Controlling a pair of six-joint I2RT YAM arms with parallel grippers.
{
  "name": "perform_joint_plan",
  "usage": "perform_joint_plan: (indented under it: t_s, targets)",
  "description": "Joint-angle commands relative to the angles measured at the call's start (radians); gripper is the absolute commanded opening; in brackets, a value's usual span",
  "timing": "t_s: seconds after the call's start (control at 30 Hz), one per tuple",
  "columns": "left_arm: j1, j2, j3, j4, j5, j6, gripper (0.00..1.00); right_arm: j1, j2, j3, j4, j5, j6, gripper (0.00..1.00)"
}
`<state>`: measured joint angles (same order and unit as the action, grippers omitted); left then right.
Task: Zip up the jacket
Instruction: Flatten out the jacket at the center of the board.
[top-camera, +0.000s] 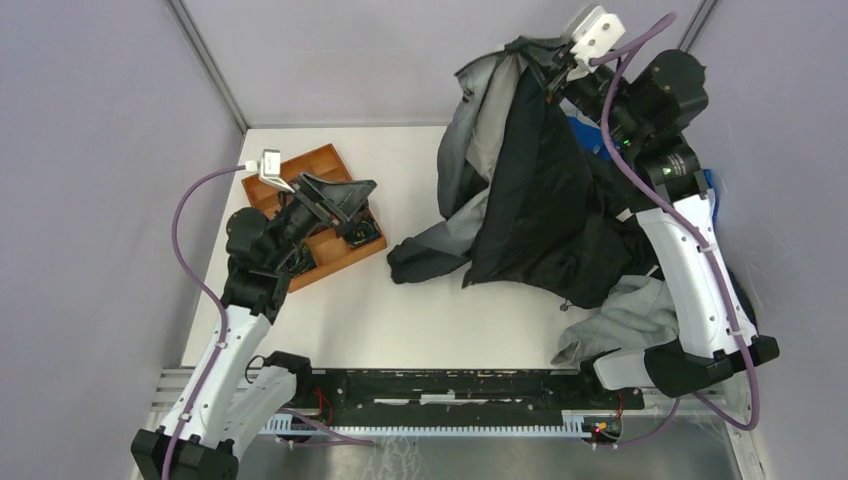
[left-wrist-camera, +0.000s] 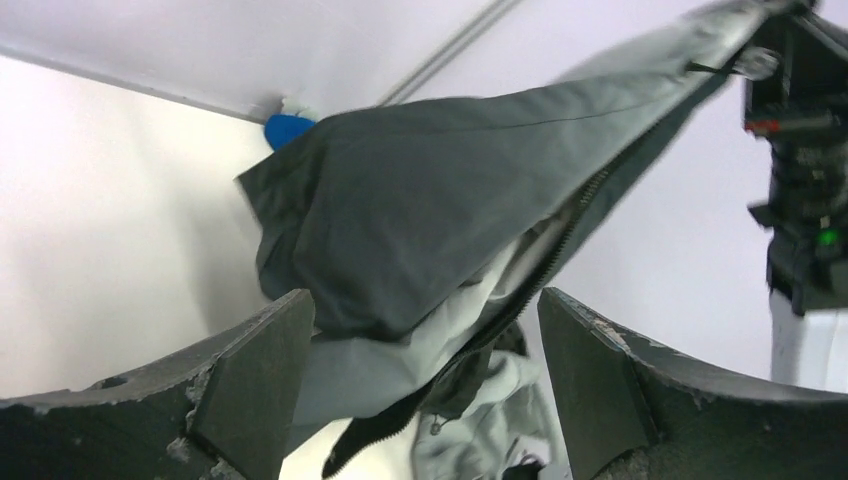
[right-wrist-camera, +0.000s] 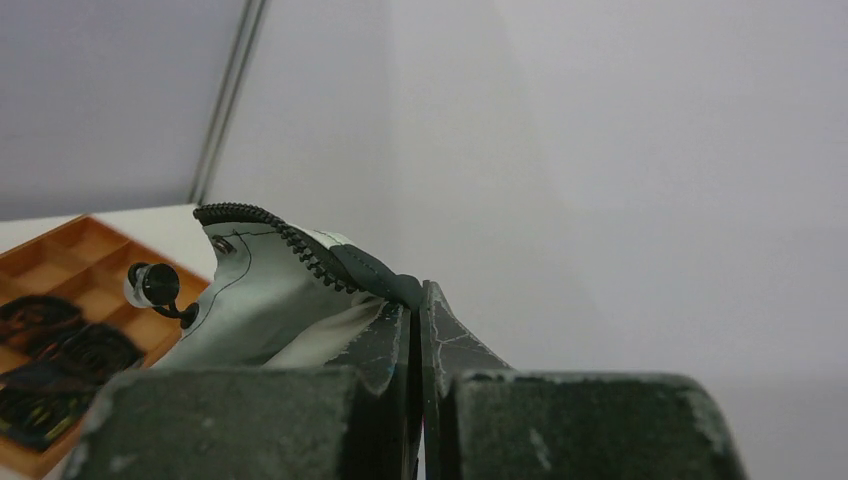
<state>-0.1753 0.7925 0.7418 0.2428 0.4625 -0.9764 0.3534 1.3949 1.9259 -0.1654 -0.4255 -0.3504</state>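
A wooden tray (top-camera: 300, 165) with several compartments sits at the left of the white surface (top-camera: 400, 320), and some of its compartments hold dark coiled items (right-wrist-camera: 60, 350) too blurred to identify. The left hand (top-camera: 362, 205) hovers over that tray with its jaws spread wide and nothing between them. The right hand (right-wrist-camera: 415, 300), raised at the far right, is clamped tight on the jacket (top-camera: 530, 200) beside its zipper teeth (right-wrist-camera: 300, 245), so the jacket hangs down to the surface.
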Motion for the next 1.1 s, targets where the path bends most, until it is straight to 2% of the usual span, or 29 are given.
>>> perform_joint_plan:
  t_s: [0.0,0.17,0.27,0.53,0.73,0.8,0.93,0.97,1.0,1.07]
  targets:
    - [-0.148,-0.002,0.040,0.017,-0.071,0.336,0.88,0.005,-0.045,-0.130,0.064,-0.101,0.075,0.00]
    - [-0.387,0.054,0.039,0.011,-0.256,0.685,0.87,0.005,-0.064,-0.196,0.074,-0.159,0.130,0.00]
    - [-0.461,0.133,0.051,0.062,-0.270,0.803,0.87,0.004,-0.075,-0.222,0.087,-0.184,0.162,0.00]
    - [-0.595,0.361,0.103,0.151,-0.375,0.939,0.88,0.002,-0.100,-0.263,0.092,-0.197,0.177,0.00]
    - [-0.613,0.473,0.136,0.126,-0.596,0.948,0.81,-0.002,-0.109,-0.278,0.092,-0.206,0.177,0.00]
    - [-0.613,0.490,0.156,0.114,-0.631,0.956,0.76,-0.006,-0.111,-0.286,0.092,-0.208,0.177,0.00]
    - [-0.613,0.530,0.193,0.108,-0.613,0.961,0.64,-0.006,-0.112,-0.298,0.098,-0.213,0.183,0.00]
    - [-0.613,0.540,0.204,0.102,-0.608,0.961,0.59,-0.007,-0.111,-0.299,0.099,-0.214,0.185,0.00]
    - [-0.612,0.549,0.217,0.095,-0.601,0.962,0.50,-0.008,-0.111,-0.297,0.101,-0.216,0.185,0.00]
    - [-0.612,0.556,0.238,0.083,-0.596,0.970,0.23,-0.011,-0.111,-0.292,0.101,-0.216,0.186,0.00]
